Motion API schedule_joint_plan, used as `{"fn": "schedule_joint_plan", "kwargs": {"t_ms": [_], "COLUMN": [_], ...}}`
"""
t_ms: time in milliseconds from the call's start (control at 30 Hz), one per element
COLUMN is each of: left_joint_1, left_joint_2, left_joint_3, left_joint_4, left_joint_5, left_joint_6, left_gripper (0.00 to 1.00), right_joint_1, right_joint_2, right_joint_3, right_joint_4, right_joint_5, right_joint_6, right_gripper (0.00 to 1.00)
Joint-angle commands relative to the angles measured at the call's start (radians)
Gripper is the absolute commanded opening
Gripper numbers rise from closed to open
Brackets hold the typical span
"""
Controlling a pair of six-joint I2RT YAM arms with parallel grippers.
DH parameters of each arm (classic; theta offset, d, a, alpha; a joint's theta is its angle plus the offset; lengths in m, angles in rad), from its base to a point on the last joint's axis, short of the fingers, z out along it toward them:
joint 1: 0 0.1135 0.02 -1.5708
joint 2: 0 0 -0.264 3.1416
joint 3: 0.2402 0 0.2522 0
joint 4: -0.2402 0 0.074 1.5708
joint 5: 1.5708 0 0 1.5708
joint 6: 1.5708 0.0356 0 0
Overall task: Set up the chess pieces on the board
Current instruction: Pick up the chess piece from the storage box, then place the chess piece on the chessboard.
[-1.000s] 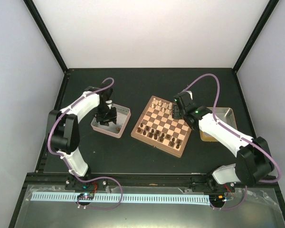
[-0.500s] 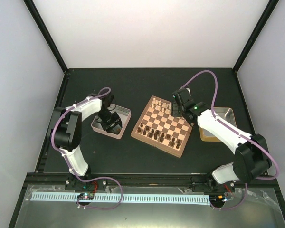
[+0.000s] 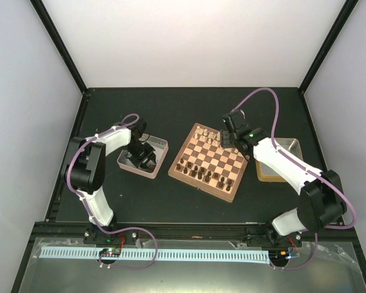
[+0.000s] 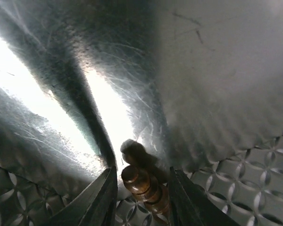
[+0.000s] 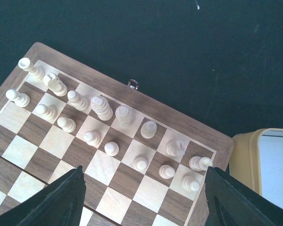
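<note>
The board (image 3: 216,157) lies at mid-table with dark brown chess pieces (image 3: 198,170) standing along its near rows. My left gripper (image 3: 143,157) reaches down into a metal tray (image 3: 160,145). In the left wrist view one dark brown piece (image 4: 137,181) lies on the tray floor between the fingers of that gripper (image 4: 141,172). A thin bright gap shows on its left side, so the gripper is open. My right gripper (image 5: 144,188) hovers wide open over the board's far corner (image 5: 85,70), holding nothing.
Cream-white chessmen (image 5: 101,107) fill the board's two far rows under the right gripper. A second shallow tray with a yellow rim (image 3: 280,160) sits just right of the board. Black frame posts and pale walls enclose the dark table.
The left gripper has dropped lower into the tray and its jaws have narrowed around a dark piece. The right gripper has drifted slightly toward the board's far edge.
</note>
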Motion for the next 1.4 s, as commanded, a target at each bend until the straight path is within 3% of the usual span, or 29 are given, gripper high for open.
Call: {"fn": "schedule_joint_plan", "kwargs": {"t_ms": [0, 233, 433, 633, 767, 933, 1200, 1367], "left_joint_1": [0.005, 0.007, 0.009, 0.009, 0.003, -0.031, -0.161, -0.211], "left_joint_2": [0.027, 0.026, -0.061, -0.24, -0.348, -0.446, -0.548, -0.581], "left_joint_3": [-0.001, 0.016, 0.031, -0.046, -0.129, -0.187, -0.246, -0.271], "left_joint_4": [-0.012, 0.011, 0.055, 0.214, 0.325, 0.409, 0.554, 0.603], "left_joint_5": [-0.032, -0.085, -0.209, -0.285, -0.187, 0.046, 0.231, 0.287], "left_joint_6": [-0.047, -0.041, 0.008, 0.132, 0.221, 0.249, 0.14, 0.074], "left_gripper": [0.29, 0.04, 0.02, 0.02, 0.02, 0.02, 0.04, 0.05], "right_joint_1": [-0.011, -0.012, -0.014, -0.012, 0.009, 0.092, 0.27, 0.286], "right_joint_2": [0.004, -0.005, -0.034, -0.118, -0.168, -0.192, -0.148, -0.119], "right_joint_3": [0.018, 0.029, 0.065, -0.018, -0.145, -0.258, -0.308, -0.296], "right_joint_4": [-0.007, -0.012, 0.012, 0.176, 0.374, 0.558, 0.663, 0.645], "right_joint_5": [0.016, 0.004, -0.155, -0.542, -0.741, -0.801, -0.736, -0.648], "right_joint_6": [-0.012, -0.016, -0.034, 0.027, 0.112, 0.157, 0.17, 0.238], "right_gripper": [0.7, 0.7, 0.7, 0.72, 0.75, 0.8, 0.82, 0.73]}}
